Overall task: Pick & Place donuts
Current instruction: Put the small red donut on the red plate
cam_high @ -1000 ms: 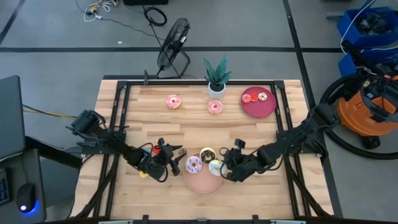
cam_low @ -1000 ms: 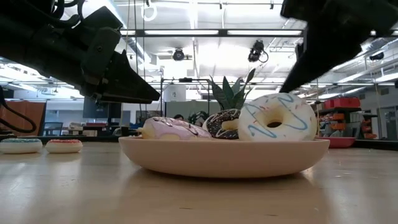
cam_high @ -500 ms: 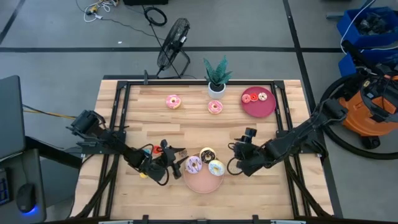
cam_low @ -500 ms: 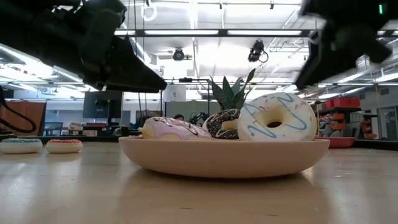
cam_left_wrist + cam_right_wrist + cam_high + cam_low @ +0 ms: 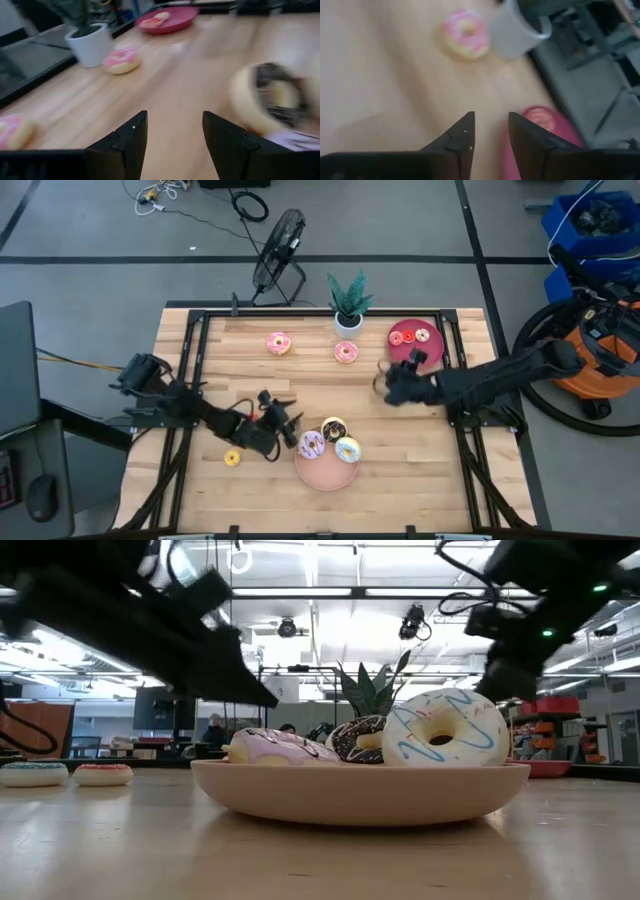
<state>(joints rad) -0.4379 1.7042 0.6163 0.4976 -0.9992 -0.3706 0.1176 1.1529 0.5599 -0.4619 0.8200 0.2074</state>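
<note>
The left gripper (image 5: 288,420) is hovering low over the bench (image 5: 300,380) just left of the pink plate (image 5: 325,472), its fingers (image 5: 131,140) standing spread with nothing between them. The right gripper (image 5: 384,387) is hanging over bare wood between the pink plate and the dark red plate (image 5: 432,352), and its fingers (image 5: 461,137) are also standing apart, holding nothing.

Three donuts are lying on the pink plate: a purple-iced donut (image 5: 311,445) nearest the left gripper, a chocolate donut (image 5: 333,428) at the far side, and a white donut with blue lines (image 5: 348,449) leaning against the rim on the right. A small yellow donut (image 5: 233,457) is lying on the bench just beside the left arm, well left of the plate.

Farther back, a pink donut (image 5: 279,343) is sitting alone on the wood, and another pink donut (image 5: 346,352) is resting just in front of the potted plant (image 5: 348,302). Three small donuts, a pink donut, a red donut (image 5: 397,337) and a pale donut (image 5: 422,335), are lying on the dark red plate at the far right corner.
</note>
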